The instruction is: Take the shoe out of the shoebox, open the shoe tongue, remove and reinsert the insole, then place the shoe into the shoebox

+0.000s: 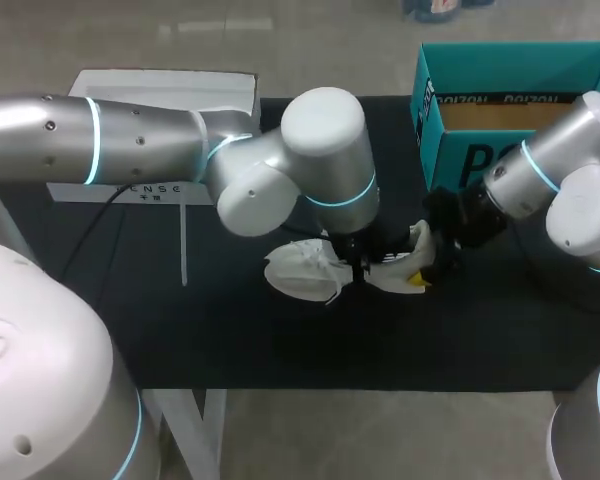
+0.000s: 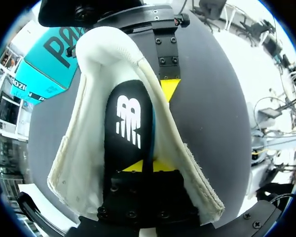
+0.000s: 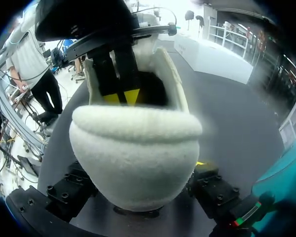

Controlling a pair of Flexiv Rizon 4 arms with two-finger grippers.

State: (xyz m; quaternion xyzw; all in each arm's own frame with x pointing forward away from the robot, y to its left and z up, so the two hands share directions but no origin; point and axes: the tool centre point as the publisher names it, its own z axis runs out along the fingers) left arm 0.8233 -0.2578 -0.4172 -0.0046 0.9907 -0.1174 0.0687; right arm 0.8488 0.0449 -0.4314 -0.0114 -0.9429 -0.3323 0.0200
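The black table [image 1: 280,340] carries everything. The left arm [image 1: 130,140] comes in along the far left side and bends down over the middle of the surface. The right arm [image 1: 560,180] comes in from the right edge and reaches to the same spot.

The teal shoebox [image 1: 460,150] stands open at the far right corner of the surface, with nothing visible in the part of its inside that shows. A white flat piece [image 1: 165,95] lies at the far left corner, partly under the left arm.

The white shoe [image 1: 300,272] is out of the shoebox, at the middle of the surface and a little toward the right edge, between the two arms. Its mouth is spread wide, and the black insole [image 2: 128,123] lies inside along its length.

The right gripper [image 1: 420,268] is clenched on one rounded end of the shoe, with a finger on either side of it. The left gripper [image 2: 147,166] comes down from above into the shoe's mouth, right at the near end of the insole. Whether it grasps the insole or is merely closed there cannot be told.
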